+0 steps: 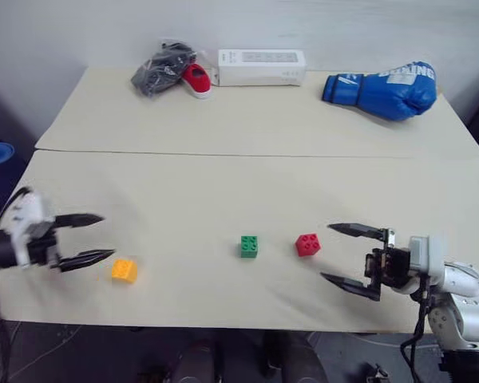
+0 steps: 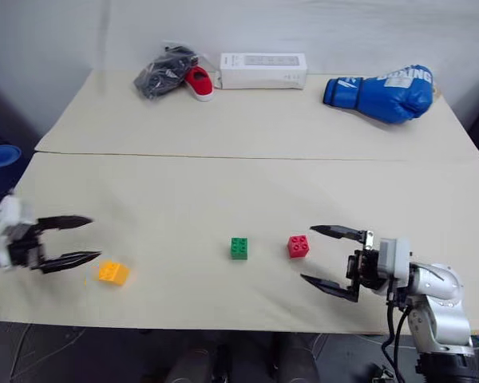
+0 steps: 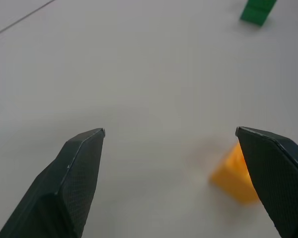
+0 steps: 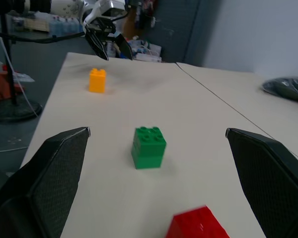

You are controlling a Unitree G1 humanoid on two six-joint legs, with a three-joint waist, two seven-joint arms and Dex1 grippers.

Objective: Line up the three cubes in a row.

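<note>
Cubes were seen studs-up in the head view along the table (image 1: 223, 183) front: yellow-orange cube (image 1: 124, 270) left, green cube (image 1: 249, 246) middle, red cube (image 1: 307, 244) just right of it, roughly in line. Left gripper (image 1: 88, 238) and right gripper (image 1: 351, 257) were spread apart, empty. Left wrist view: fingers (image 3: 74, 173) wide, yellow-orange cube beside one finger. Right wrist view: fingers (image 4: 54, 168) wide, green cube between them, farther out, red cube nearest.

The left gripper (image 1: 92, 238) sits at the robot's far left, its two black fingers spread apart and pointing inward toward the middle, holding nothing. The right gripper (image 1: 354, 257) sits at the robot's right, its wrist bent so the fingers point leftward, about level; they too are spread wide and empty.
</note>
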